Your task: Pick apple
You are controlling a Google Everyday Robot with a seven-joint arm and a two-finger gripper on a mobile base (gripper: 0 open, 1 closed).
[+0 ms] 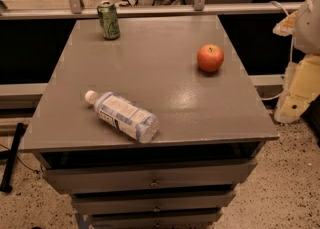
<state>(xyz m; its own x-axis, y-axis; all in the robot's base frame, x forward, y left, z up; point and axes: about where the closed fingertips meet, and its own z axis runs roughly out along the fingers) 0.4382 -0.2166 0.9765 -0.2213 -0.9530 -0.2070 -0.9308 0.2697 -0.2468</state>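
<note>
The apple (210, 58) is round and red-orange with a small stem dimple. It sits upright on the right side of the grey cabinet top (165, 88), near the right edge. My gripper (295, 100) is at the frame's right edge, on the cream and white arm, beside and above the cabinet top's right rim. It is well apart from the apple, to the apple's right, and holds nothing that I can see.
A green can (108, 20) stands at the back left of the top. A clear plastic bottle (122, 116) with a white cap lies on its side at the front left. Drawers (150, 180) are below the top. A railing (150, 10) runs behind.
</note>
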